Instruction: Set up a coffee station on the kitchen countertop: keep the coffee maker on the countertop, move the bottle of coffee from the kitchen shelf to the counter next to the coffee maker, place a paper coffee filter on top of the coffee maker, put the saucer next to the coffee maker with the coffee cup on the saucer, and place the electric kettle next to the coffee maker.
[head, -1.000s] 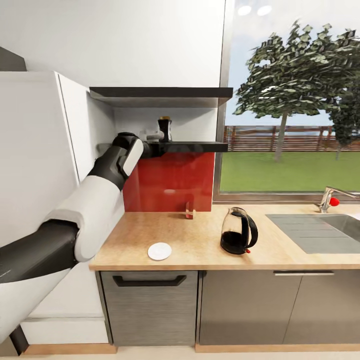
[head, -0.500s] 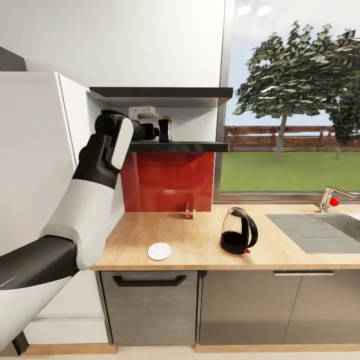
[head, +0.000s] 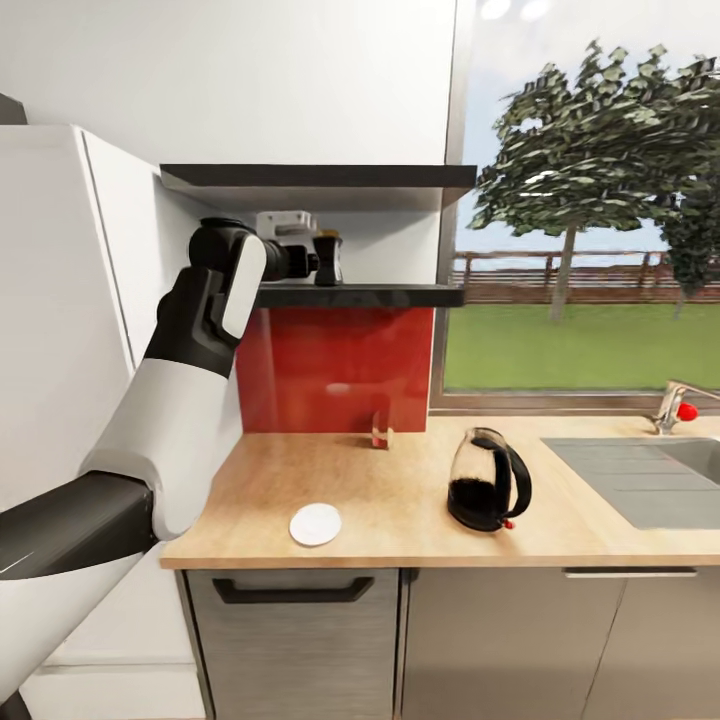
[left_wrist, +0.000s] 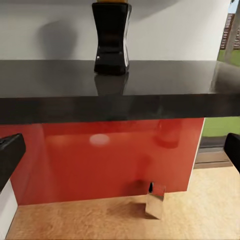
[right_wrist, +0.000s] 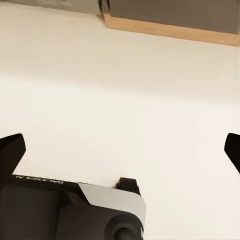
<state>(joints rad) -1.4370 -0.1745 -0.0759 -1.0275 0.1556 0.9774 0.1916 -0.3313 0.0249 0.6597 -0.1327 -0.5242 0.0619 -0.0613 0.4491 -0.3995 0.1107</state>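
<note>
On the kitchen shelf (head: 380, 296) your bottle of coffee (head: 328, 259) stands ungrasped; the left end effector (head: 310, 262) sits just beside it, fingers spread wide. Saucer (head: 316, 524) and electric kettle (head: 488, 479) already rest on the desk (head: 400, 500); everything else remains

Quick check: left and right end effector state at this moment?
Left end effector: open, holding nothing, facing the bottle of coffee on the shelf.
Right end effector: open, empty, over the floor.

faint "galaxea ai" lettering on the robot's dark base (right_wrist: 37, 210)
</note>
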